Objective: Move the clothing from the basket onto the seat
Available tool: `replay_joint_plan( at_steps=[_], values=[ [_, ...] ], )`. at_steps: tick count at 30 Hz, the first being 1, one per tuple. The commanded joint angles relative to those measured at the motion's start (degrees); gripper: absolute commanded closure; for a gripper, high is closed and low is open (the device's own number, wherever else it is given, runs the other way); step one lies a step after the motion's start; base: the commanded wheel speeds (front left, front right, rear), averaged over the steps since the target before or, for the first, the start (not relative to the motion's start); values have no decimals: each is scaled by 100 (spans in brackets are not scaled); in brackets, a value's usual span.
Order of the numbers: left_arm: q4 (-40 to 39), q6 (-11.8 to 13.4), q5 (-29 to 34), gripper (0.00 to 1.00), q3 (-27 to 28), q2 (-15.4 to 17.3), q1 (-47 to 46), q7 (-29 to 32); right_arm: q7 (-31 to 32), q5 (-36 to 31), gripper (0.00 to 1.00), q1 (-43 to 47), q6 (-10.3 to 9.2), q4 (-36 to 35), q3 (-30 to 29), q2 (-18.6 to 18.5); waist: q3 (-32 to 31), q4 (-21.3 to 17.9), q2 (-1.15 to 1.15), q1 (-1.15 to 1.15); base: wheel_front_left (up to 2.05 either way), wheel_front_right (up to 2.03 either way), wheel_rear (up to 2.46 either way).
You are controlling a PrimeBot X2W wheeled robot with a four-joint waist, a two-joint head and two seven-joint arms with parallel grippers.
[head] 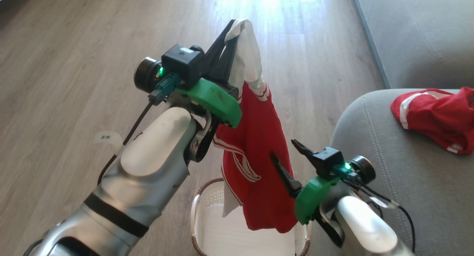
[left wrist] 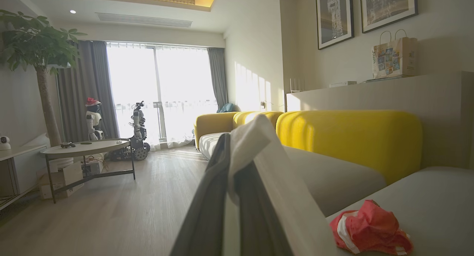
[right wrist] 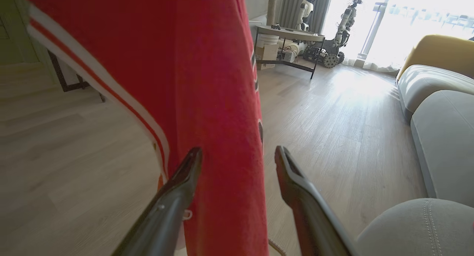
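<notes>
Aloft, left claw (head: 234, 27) tight on jersey (head: 259, 137); right claw (head: 283, 149) agape below.

The hanging red garment (head: 259, 163) is thin cloth with a faint sheen and smooth white trim. The crumpled red garment (head: 437, 115) on the right looks the same. The basket (head: 211, 215) is smooth cream plastic with a brown woven-look rim. The sofa (head: 407, 182) is matt grey fabric, finely textured, with raised double stitching. The floor (head: 74, 63) is pale wood-grain plank, satin, glaring at the far end. The right tool (head: 283, 148) has dark, smooth, slightly glossy fingers on a green plastic mount (head: 311, 196).
</notes>
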Motion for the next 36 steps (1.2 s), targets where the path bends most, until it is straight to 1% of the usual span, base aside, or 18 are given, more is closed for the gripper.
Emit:
replay_joint_plan(
  at_steps=[1, 4, 8, 9, 13, 16, 17, 18, 19, 20, 21, 23, 28, 36],
  values=[
    [-220, -11, -28, 100, 159, 69, -468, 8, -82, 129, 0, -471, -2, 37, 259, 3, 13, 73, 0, 1, 0, 0, 0],
    [-274, -15, -33, 100, 112, 29, -513, 11, -125, 411, 0, -787, -2, 484, 581, -9, 26, 158, 0, 1, 0, 0, 0],
    [-345, -13, -51, 100, 58, -12, -542, 3, -162, 802, 0, -1123, -2, 951, 1168, -11, 45, 256, 0, 1, 0, 0, 0],
    [-345, -13, -51, 100, 58, -12, -542, 3, -162, 802, 0, -1123, -2, 951, 1168, -11, 45, 256, 0, 1, 0, 0, 0],
    [-393, -7, -72, 100, 23, -35, -554, -8, -176, 1335, 0, -1353, -2, 1222, 1842, 5, 67, 322, 0, 1, 0, 0, 0],
    [-413, 4, -84, 100, 15, -38, -551, -20, -183, 1668, 0, -1496, -2, 1361, 2146, 15, 86, 350, 0, 1, 0, 0, 0],
    [-414, 4, -90, 100, 17, -29, -548, -21, -184, 1748, 15, -1539, -2, 1364, 2210, 17, 95, 355, 0, 1, 0, 0, 0],
    [-405, 1, -99, 100, 23, -16, -549, -23, -184, 1804, 43, -1576, -2, 1338, 2272, 19, 107, 358, 0, 1, 0, 0, 0],
    [-389, 3, -111, 100, 34, -3, -549, -24, -185, 1850, 62, -1601, -2, 1307, 2315, 21, 117, 358, 0, 1, 0, 0, 0],
    [-366, 5, -121, 100, 42, 12, -545, -25, -185, 1887, 91, -1618, -2, 1282, 2351, 22, 126, 355, 0, 1, 0, 0, 0],
    [-338, 10, -133, 100, 54, 29, -533, -29, -186, 1914, 100, -1631, -2, 1250, 2381, 22, 134, 348, 0, 1, 0, 0, 0],
    [-261, 31, -156, 100, 81, 76, -490, -42, -186, 1945, 100, -1654, -2, 1161, 2367, -15, 150, 323, 0, 1, 0, 0, 0],
    [-2, 98, -263, 100, 170, 229, -249, -84, -187, 1903, 100, -1593, -2, 888, 2062, -193, 183, 201, 0, 1, 0, 0, 0],
    [442, 113, -512, 100, 242, 330, 372, -201, -187, 1627, 100, -1249, -2, 256, 1188, -419, 212, -56, 0, 1, 0, 0, 0]
  ],
)
